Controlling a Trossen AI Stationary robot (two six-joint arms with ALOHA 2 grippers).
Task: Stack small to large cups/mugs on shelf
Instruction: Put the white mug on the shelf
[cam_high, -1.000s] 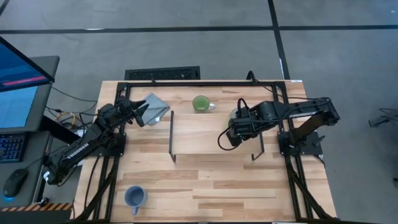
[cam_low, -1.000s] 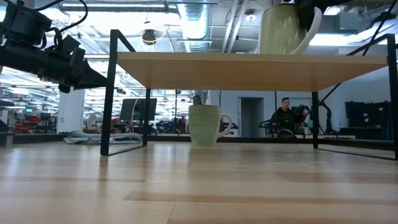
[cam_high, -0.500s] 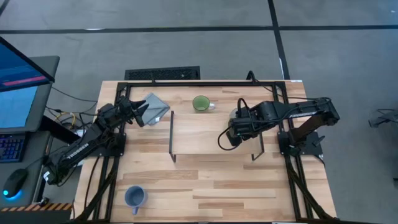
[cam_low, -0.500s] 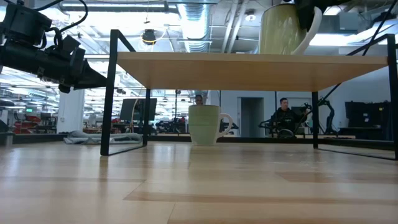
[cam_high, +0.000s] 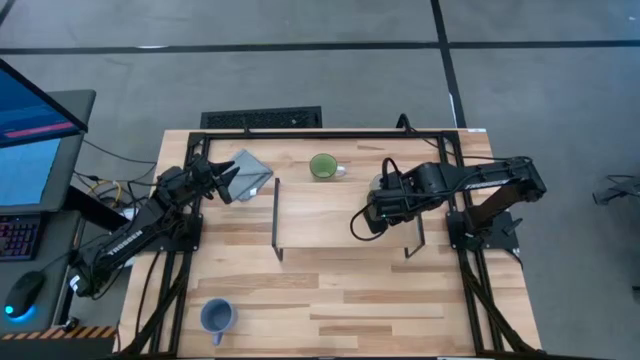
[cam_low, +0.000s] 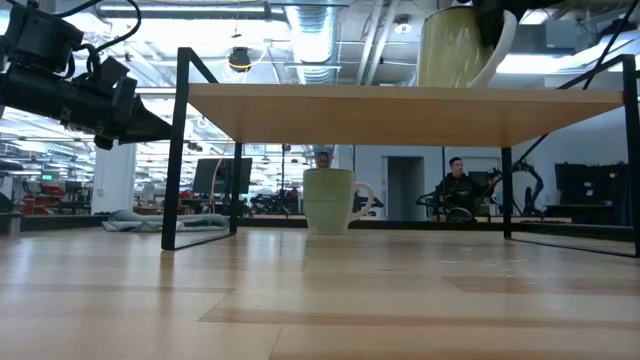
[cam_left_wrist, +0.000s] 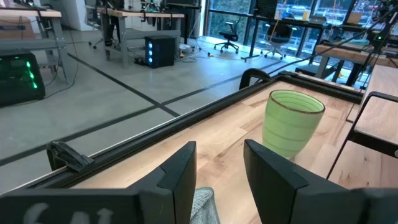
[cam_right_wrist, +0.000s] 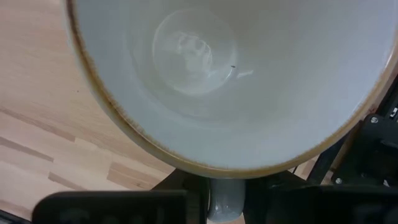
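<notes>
The right claw is positioned over the right end of the shelf and is closed on the handle of the cream-white mug; in the right wrist view the handle sits between the two dark fingers and the mug's open mouth fills the frame. In the low view this mug stands upright at the board's right end — its base appears to meet the board surface, though contact cannot be confirmed from that angle. The green mug stands upright on the desk behind the shelf, near the far edge, handle to the right. The blue mug stands on the desk at the near left corner, well apart from the shelf. The left claw waits off the shelf's left end, raised above the desk beside a folded grey cloth; its fingers are parted with nothing between them — the green mug shows beyond them.
</notes>
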